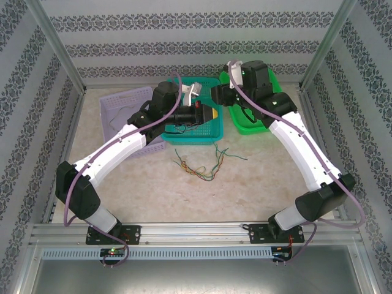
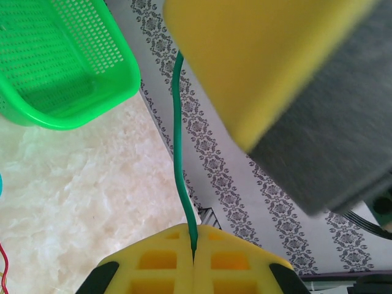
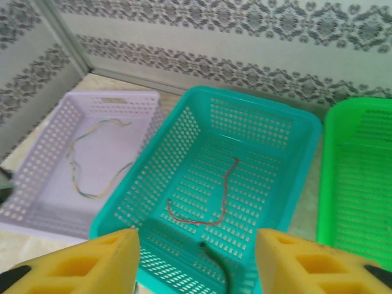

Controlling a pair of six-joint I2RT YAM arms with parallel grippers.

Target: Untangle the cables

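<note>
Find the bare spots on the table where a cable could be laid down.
Bare table lies between the left arm and the cables, and between those cables and the right arm. The back is crowded: purple basket, teal basket and green basket side by side, arms reaching over them.

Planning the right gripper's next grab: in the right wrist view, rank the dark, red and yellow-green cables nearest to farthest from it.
1. Dark cable, just under the right gripper, teal basket's near end.
2. Red cable, mid teal basket.
3. Yellow-green cable, left, in the lilac basket.
</note>
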